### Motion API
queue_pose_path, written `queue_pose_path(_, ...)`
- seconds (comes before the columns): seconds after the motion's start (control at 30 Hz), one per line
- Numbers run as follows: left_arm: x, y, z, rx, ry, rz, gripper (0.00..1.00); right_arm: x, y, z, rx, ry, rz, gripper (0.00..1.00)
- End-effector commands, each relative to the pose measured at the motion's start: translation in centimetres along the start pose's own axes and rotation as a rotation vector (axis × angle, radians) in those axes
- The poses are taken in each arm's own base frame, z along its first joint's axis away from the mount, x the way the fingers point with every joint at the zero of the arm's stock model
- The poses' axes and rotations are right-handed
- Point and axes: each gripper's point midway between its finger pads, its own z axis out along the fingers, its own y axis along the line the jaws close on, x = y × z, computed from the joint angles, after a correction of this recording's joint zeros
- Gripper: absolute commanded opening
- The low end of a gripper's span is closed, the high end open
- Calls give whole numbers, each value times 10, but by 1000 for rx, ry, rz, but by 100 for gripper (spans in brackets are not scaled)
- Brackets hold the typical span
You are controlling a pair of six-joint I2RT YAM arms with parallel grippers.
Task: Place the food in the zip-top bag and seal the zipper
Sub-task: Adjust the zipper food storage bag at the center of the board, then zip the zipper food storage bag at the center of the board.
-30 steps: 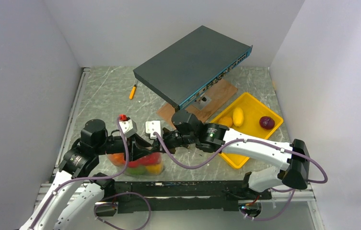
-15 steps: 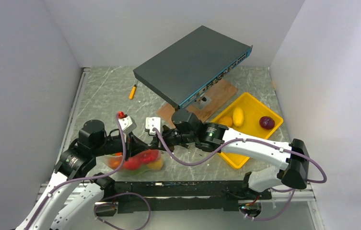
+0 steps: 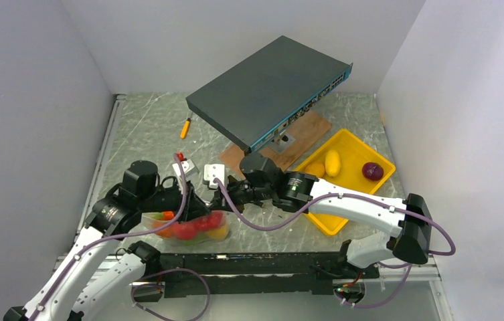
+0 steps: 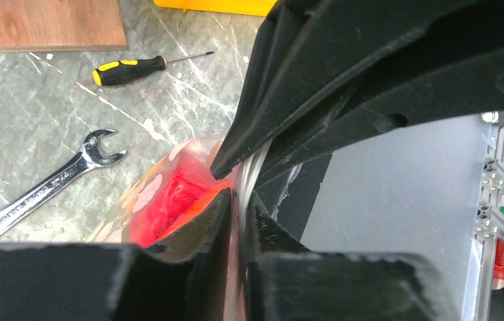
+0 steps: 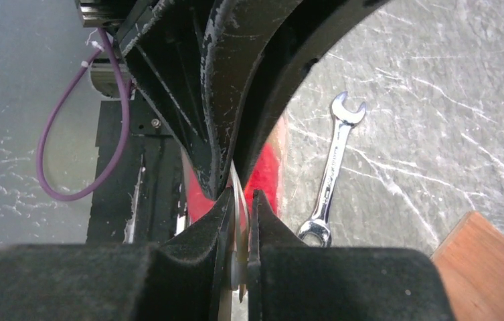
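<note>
The zip-top bag (image 3: 185, 229) hangs near the table's front edge with red, orange and yellow food (image 3: 194, 227) inside. My left gripper (image 3: 195, 204) and right gripper (image 3: 221, 200) meet tip to tip over its top edge. In the left wrist view my left gripper (image 4: 241, 214) is shut on the whitish zipper (image 4: 254, 175), with the red food (image 4: 175, 197) to its left. In the right wrist view my right gripper (image 5: 239, 214) is shut on the same zipper (image 5: 235, 190). Two yellow potatoes (image 3: 332, 162) and a purple onion (image 3: 372, 171) lie in the yellow tray (image 3: 355, 142).
A dark network switch (image 3: 269, 90) leans over a wooden board (image 3: 310, 130) at the back. An orange-handled screwdriver (image 3: 185, 127) lies at the back left. A silver wrench (image 4: 41, 194) and a yellow-handled screwdriver (image 4: 132, 67) lie beside the bag.
My left gripper stayed close to the right gripper. The bag still hangs in about the same place. The right arm barely moved.
</note>
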Motion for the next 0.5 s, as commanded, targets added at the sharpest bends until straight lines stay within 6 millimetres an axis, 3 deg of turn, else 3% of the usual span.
queue_pose_path(0.0,-10,-8,-13,-22,-23,30,10,-28,1,-10,0,-94,-11,9)
queue_pose_path(0.1,-13,-5,-16,-60,-50,35,2,-25,-9,-13,70,-94,38,41)
queue_pose_path(0.17,-14,-6,-18,-60,-73,38,0,-21,-13,-18,107,-108,72,52)
queue_pose_path(0.33,-15,-10,-20,-47,-123,48,0,-12,-8,-34,87,-189,160,62)
queue_pose_path(0.47,-17,-12,-21,-42,-152,53,0,-25,8,-41,-15,-317,187,63)
